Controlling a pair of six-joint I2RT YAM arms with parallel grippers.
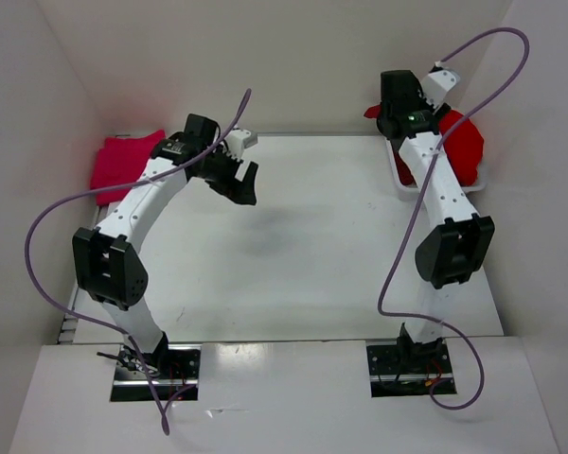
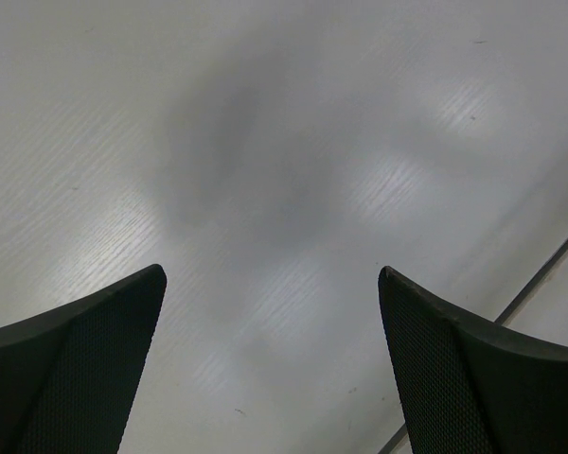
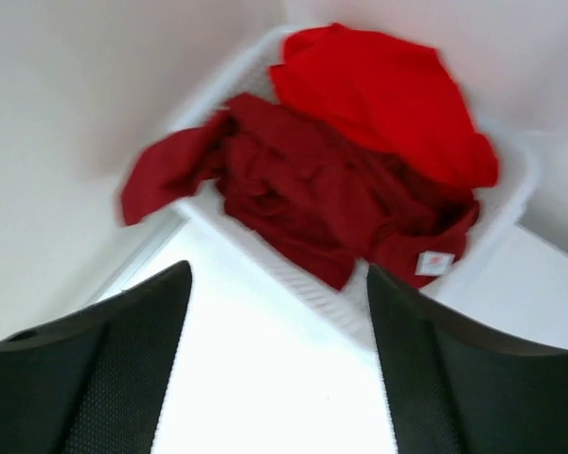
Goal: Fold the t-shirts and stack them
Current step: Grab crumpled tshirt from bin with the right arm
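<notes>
Three soft cloth t-shirts in red shades. One pink shirt (image 1: 123, 163) lies at the far left edge of the worktop (image 2: 265, 142). A crumpled maroon shirt (image 3: 303, 189) with a small white tag (image 3: 435, 262) and a bright red shirt (image 3: 379, 95) fill one white mesh basket (image 3: 222, 76) at far right. Both hands are released and empty: the left hand (image 2: 270, 274) above the worktop, the right hand (image 3: 279, 270) facing the basket.

The left arm (image 1: 142, 203) goes up from its base at the near left, bends at the elbow and leans to the far middle. The left gripper (image 1: 241, 184) points down, its jaws spread wide with nothing between them. The right arm (image 1: 435, 184) stretches almost straight to the far right corner, where the right gripper (image 3: 276, 270) tilts downward, its jaws apart and holding nothing.
</notes>
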